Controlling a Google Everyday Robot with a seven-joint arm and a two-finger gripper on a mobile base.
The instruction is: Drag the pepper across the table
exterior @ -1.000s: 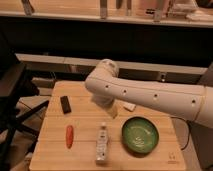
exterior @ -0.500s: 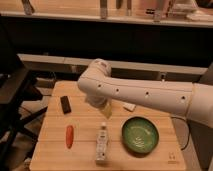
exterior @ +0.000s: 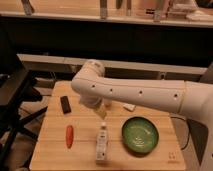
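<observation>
Dark shelving and a pale ledge were seen behind the table (exterior: pixel 50 152), a light wooden top marked with plank stripes. The pepper (exterior: pixel 69 136), slim and orange-red, was laid on the left part of the table, towards the near edge, its length running front to back. Nothing was touching it. A black block (exterior: pixel 65 104) was placed beyond the pepper, nearer the far left corner and apart from it. A bottle (exterior: pixel 102 143) was found near the middle of the near half, to the right of the pepper and not in contact with it. A green bowl (exterior: pixel 140 135) was set to the right of the bottle, again with a gap between them.

A white arm (exterior: pixel 145 95) was extended from the right edge across the far half of the table and was bent at a rounded joint above its left-centre. The gripper (exterior: pixel 102 110) was hung below that joint, over the middle of the table, between the block and the bowl and just beyond the top of the bottle. It was held apart from the pepper, to the pepper's far right. Most of it was hidden by the arm, so whether it was spread or closed could not be told.
</observation>
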